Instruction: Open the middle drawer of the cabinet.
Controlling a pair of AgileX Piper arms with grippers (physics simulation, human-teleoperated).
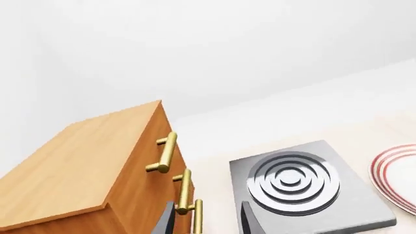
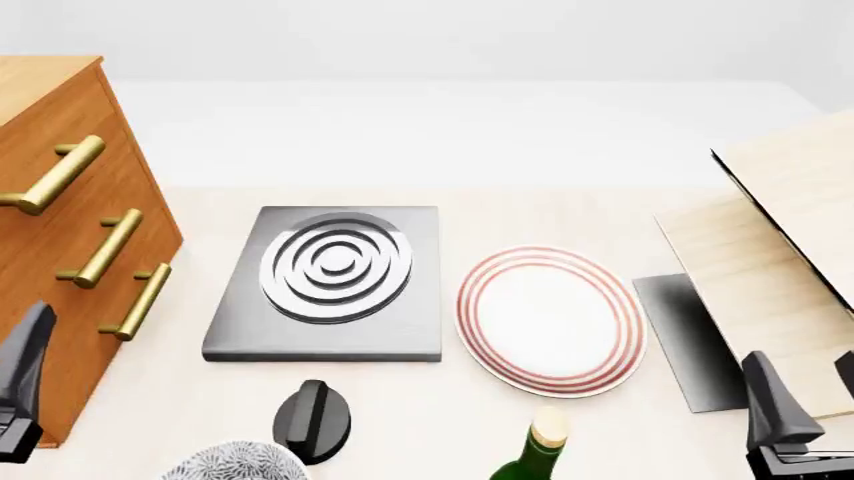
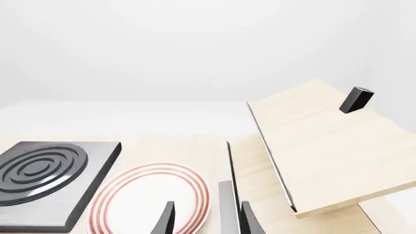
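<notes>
The orange-brown cabinet (image 2: 47, 110) stands at the table's left edge, with three brass bar handles on its front. The middle drawer carries the second handle (image 2: 104, 248) and sits flush with the other two; the same handle (image 1: 184, 191) shows in the left wrist view. My left gripper (image 1: 208, 222) is open and holds nothing. It hangs just in front of the cabinet's lower handles, apart from them, and one of its fingers (image 2: 27, 355) shows at the front left. My right gripper (image 2: 809, 385) is open and empty at the front right, far from the cabinet.
A grey burner slab with concentric rings (image 2: 331, 280) lies right of the cabinet, with a red-ringed white plate (image 2: 550, 318) beside it. A black knob (image 2: 314, 418), a green bottle (image 2: 534, 455) and a grey textured lump (image 2: 234, 462) line the front edge. Pale boards (image 2: 787, 250) rise at right.
</notes>
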